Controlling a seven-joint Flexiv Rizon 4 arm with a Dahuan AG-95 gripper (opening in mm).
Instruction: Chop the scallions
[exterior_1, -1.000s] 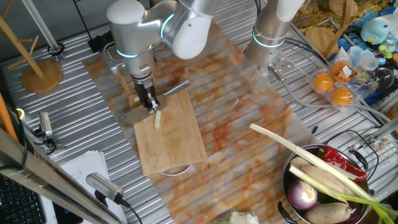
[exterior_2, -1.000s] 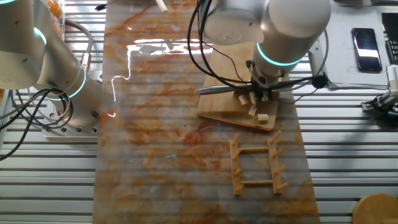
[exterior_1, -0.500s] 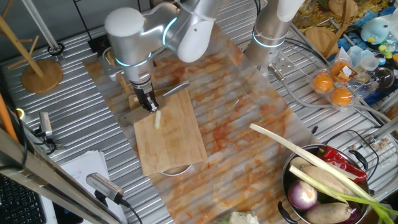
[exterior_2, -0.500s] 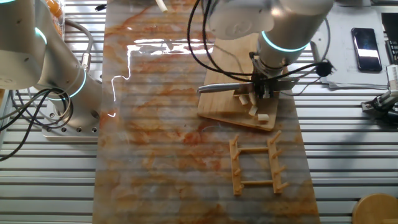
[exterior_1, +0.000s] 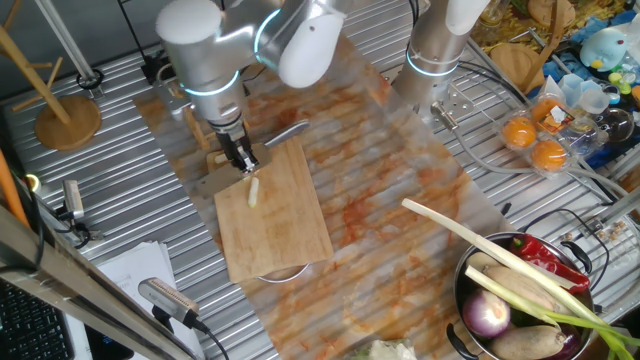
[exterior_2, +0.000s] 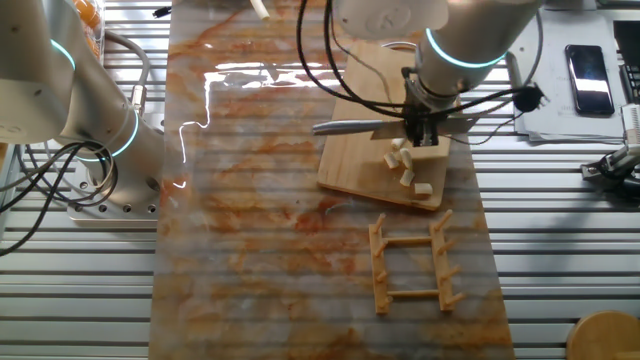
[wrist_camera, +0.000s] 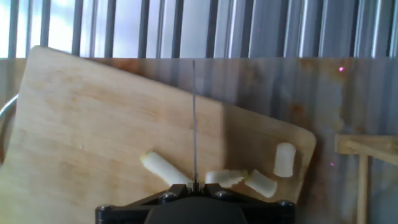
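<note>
Gripper (exterior_2: 421, 128), jaws clamped on a knife (exterior_2: 345, 127), hung above scallions (exterior_2: 404, 165) near the board's (exterior_2: 360, 165) edge, a wooden rack (exterior_2: 412, 262) just beyond.

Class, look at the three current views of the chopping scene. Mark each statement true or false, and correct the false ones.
1. The scallions lie on a wooden cutting board as several short pale pieces. True.
2. The tool holds a knife above the board. True.
3. The purple onion sits on the cutting board. False: the purple onion is in a metal bowl, well away from the board.
4. In the hand view the blade appears as a thin edge-on line. True.
5. The wooden rack lies on top of the cutting board. False: the wooden rack lies on the mat beside the board, apart from it.
</note>
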